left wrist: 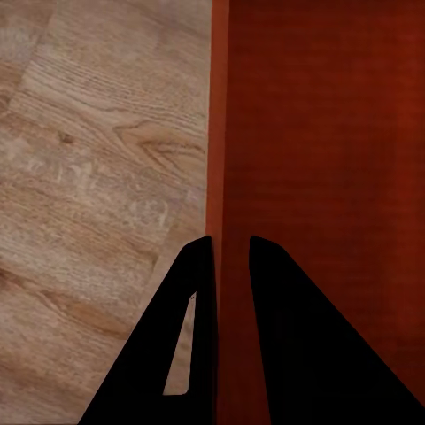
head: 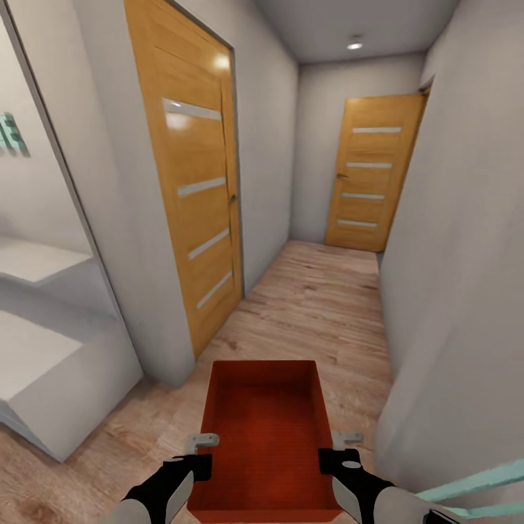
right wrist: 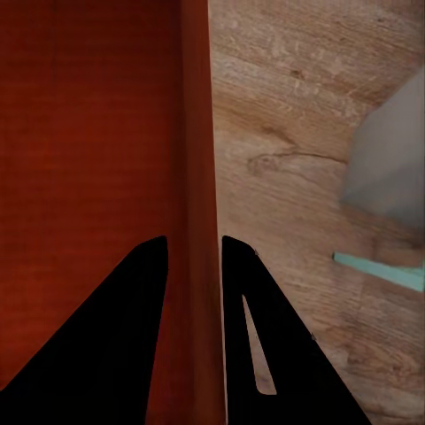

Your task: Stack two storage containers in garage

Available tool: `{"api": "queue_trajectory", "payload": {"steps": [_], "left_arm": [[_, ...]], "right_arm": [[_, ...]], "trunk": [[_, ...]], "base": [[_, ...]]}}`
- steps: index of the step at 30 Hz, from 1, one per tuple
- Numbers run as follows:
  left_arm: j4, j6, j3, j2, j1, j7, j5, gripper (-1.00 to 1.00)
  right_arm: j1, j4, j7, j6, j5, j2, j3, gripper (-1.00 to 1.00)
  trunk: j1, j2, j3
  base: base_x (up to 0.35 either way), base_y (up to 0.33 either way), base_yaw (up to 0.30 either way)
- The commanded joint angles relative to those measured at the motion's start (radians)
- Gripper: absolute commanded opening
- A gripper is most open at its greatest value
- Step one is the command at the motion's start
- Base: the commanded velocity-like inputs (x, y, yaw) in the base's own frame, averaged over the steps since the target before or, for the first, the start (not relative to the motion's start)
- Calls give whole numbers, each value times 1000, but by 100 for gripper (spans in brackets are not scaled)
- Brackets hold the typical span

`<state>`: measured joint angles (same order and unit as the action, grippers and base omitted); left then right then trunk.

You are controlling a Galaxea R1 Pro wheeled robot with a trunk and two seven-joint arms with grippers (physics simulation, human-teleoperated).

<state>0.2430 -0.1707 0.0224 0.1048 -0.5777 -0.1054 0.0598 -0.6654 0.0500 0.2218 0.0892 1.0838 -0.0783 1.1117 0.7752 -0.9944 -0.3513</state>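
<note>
- Setting: a narrow hallway with a light wood-plank floor (head: 313,306), grey-white walls, and a ceiling lamp (head: 354,44) at the far end.
- Doors: one orange striped door (head: 193,182) on the left wall, close by; a second orange door (head: 371,173) at the far end of the corridor. The left one appears closed, the far one open.
- Storage container (head: 263,437): one red-orange open-topped bin, held level in front of the robot, near and central in the head view, long axis pointing away down the hallway. Its inside looks empty.
- Left gripper (head: 202,453): clamps the bin's left wall near the near end. In the left wrist view the two dark fingers (left wrist: 190,336) straddle the thin wall (left wrist: 215,133), one outside over the floor, one inside the bin; gap narrow, closed onto the wall.
- Right gripper (head: 342,451): same grasp on the bin's right wall. In the right wrist view the fingers (right wrist: 133,336) sit either side of the wall (right wrist: 197,133), narrowly spaced, pinching it.
- Floor planks pass beneath the bin in both wrist views; the bin seems clear of the floor, though the height cannot be judged.
- Near right: a pale teal strip (head: 473,484), identity unclear; it also shows in the right wrist view (right wrist: 381,270) beside a grey wall corner (right wrist: 390,168).
- Near left: an opening onto white stepped surfaces (head: 44,320).
</note>
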Motion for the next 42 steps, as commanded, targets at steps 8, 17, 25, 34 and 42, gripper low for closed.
{"api": "queue_trajectory", "payload": {"steps": [8, 17, 25, 34, 42], "left_arm": [[2, -6, 21, -1, -1, -7, 25, -100], [2, -6, 22, -1, 0, -7, 25, -100], [2, -6, 22, -1, 0, -7, 25, -100], [2, -6, 22, -1, 0, -7, 25, -100], [2, -6, 22, -1, -1, -7, 25, -100]], "right_arm": [[0, -19, 4, 3, 10, 8, 19, -100], [-1, -19, 4, 3, 10, 8, 19, -100], [0, -19, 4, 3, 10, 8, 19, -100], [0, -19, 5, 3, 10, 8, 19, -100], [-1, -19, 5, 3, 10, 6, 19, -100]], "trunk": [[1, -1, -1], [1, -1, -1], [1, -1, -1], [1, -1, -1], [1, -1, -1]], "base": [[323, 0, -2], [323, 0, 0], [323, 0, 0], [323, 0, -40], [323, 0, -263]]}}
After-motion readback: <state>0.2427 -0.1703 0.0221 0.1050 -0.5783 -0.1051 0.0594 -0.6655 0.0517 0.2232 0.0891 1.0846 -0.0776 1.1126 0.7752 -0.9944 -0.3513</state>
